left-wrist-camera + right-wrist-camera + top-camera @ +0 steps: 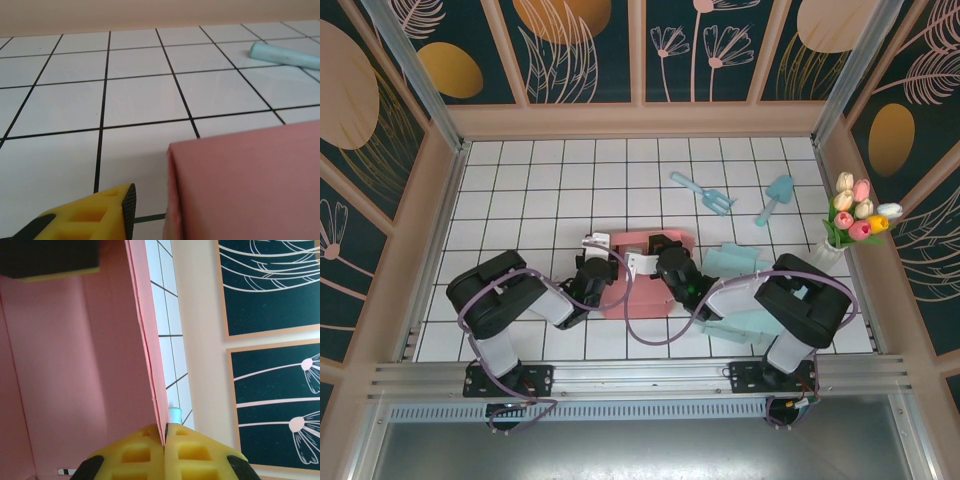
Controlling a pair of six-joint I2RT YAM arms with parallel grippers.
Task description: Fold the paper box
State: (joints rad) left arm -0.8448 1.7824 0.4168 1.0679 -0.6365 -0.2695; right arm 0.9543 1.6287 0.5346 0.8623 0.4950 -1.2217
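Note:
The pink paper box (618,288) lies open in the middle of the tiled floor, between both arms. My left gripper (608,262) is at the box's left wall (245,185). Its outer yellow finger (107,212) stands a small gap away from that wall, and the other finger is hidden behind the wall. In the right wrist view a black-padded finger (50,260) shows inside the box (75,365). My right gripper (665,252) is shut on the edge of another upright pink wall, with both yellow fingers (150,452) pressed against the card.
A teal toy rake and shovel lie further back, and one handle (285,54) shows beyond the box. Flat pale teal card (735,262) lies under the right arm. A vase of tulips (855,222) stands at the right wall. Patterned walls enclose the floor.

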